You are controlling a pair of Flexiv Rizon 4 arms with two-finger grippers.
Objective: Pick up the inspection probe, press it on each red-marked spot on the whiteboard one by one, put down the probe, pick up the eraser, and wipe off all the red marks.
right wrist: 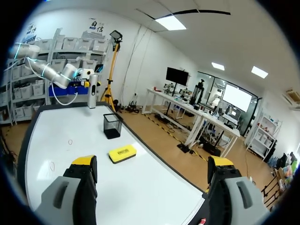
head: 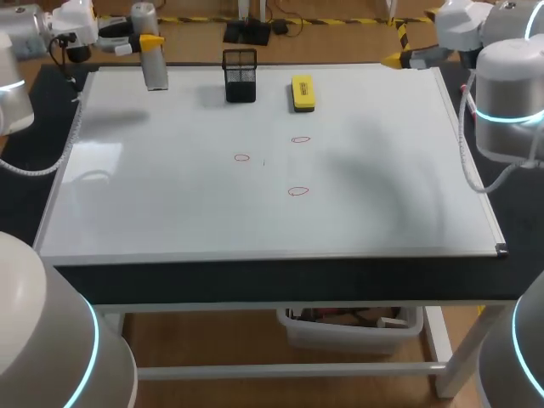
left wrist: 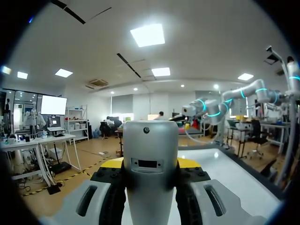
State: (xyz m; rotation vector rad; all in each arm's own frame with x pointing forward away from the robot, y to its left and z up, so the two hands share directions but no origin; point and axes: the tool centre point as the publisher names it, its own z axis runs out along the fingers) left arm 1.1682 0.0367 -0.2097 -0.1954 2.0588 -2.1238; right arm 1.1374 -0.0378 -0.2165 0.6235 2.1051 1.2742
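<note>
The inspection probe [left wrist: 149, 159], a smooth grey cylinder, is held upright above the far left corner of the whiteboard [head: 382, 195], well apart from the three red marks [head: 242, 157]. It is judged stiff, rather light and somewhat slippery, so a grip around the middle of its body is preferred. The left gripper [head: 150, 41] is clamped on it from both sides. The right gripper [right wrist: 152, 161] is seen spread apart and empty at the far right corner

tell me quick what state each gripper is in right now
left gripper: shut on the probe
right gripper: open, holding nothing
</note>
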